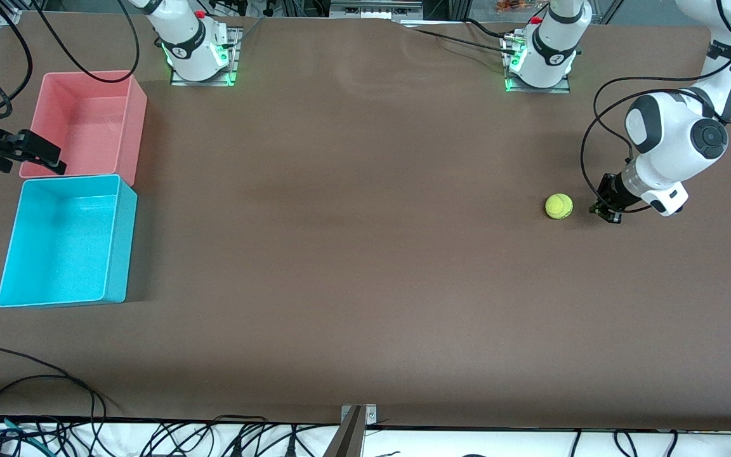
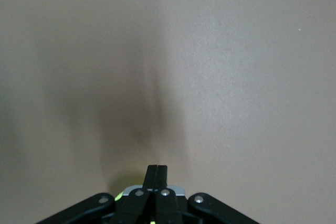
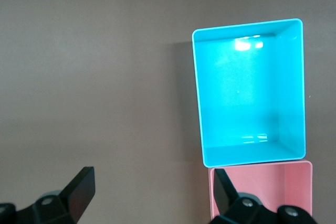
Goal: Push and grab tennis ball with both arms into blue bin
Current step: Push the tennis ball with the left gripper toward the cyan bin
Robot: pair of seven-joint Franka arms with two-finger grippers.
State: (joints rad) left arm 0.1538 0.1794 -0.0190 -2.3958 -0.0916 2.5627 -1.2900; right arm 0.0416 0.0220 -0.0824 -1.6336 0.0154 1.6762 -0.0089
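The task looks barely begun: the tennis ball (image 1: pixel 558 206) sits on the bare brown table (image 1: pixel 353 222) toward the left arm's end, well apart from the blue bin (image 1: pixel 64 241), which stands empty at the right arm's end, just beside the pink bin (image 1: pixel 89 124) and nearer to the front camera than it. The left gripper (image 1: pixel 608 207) is low at the table, just beside the ball on the side away from the bins; whether it touches the ball cannot be told. In the left wrist view its fingers (image 2: pixel 156 174) are pressed together into one narrow blade, holding nothing, and a sliver of yellow-green shows under them, which suits a push rather than a grasp. The right gripper (image 1: pixel 39 152) hangs over the edge of the pink bin at the right arm's end; in the right wrist view its fingers (image 3: pixel 79 190) stand wide apart with nothing between them, so this arm seems to wait. By my judgement everything is left to do: the ball has to be pushed across nearly the whole table toward the right arm, then picked up and dropped into the blue bin.
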